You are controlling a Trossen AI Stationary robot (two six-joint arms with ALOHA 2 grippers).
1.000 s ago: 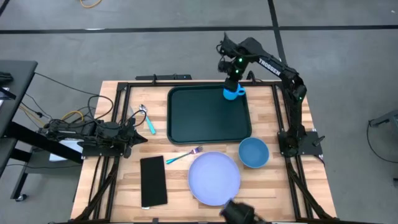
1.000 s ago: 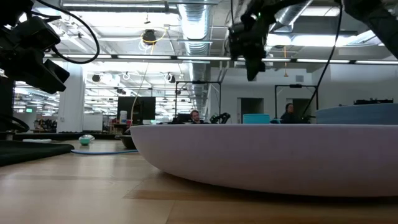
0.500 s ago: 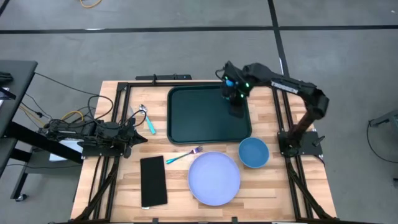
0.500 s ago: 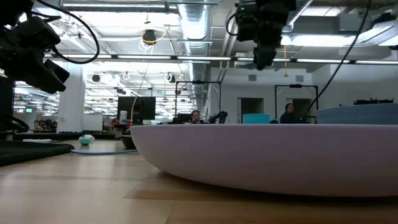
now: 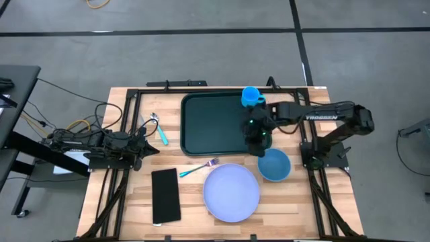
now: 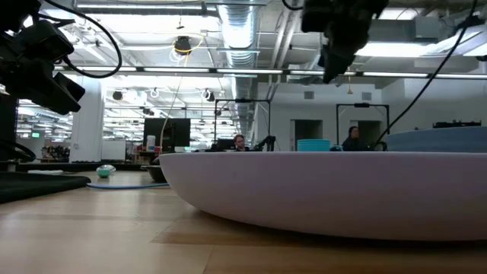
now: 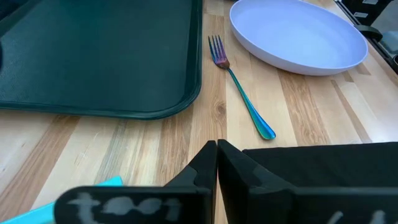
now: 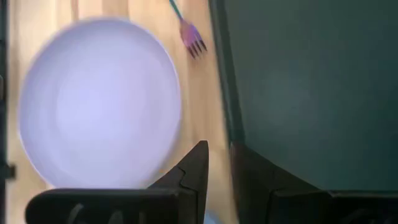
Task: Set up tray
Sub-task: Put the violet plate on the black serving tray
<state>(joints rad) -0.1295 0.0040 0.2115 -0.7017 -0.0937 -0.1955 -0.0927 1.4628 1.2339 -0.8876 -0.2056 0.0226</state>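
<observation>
The bench (image 5: 134, 202) carries the tray (image 5: 215, 124) at its centre. The pale plate (image 5: 232, 191) lies just off the tray's near edge. The right claw (image 5: 256, 144), narrowly spread and empty, hangs over the tray's near right corner. The left claw (image 7: 216, 163), pressed together, rests left of the tray.

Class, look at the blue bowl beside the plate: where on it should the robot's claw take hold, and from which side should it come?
Grip the rim of the blue bowl, coming straight down from above. The bowl sits upright with its mouth open to the top, so one finger can likely go inside and one outside the wall. The side away from the plate looks freest. The right claw is nearest, over the tray corner.
</observation>
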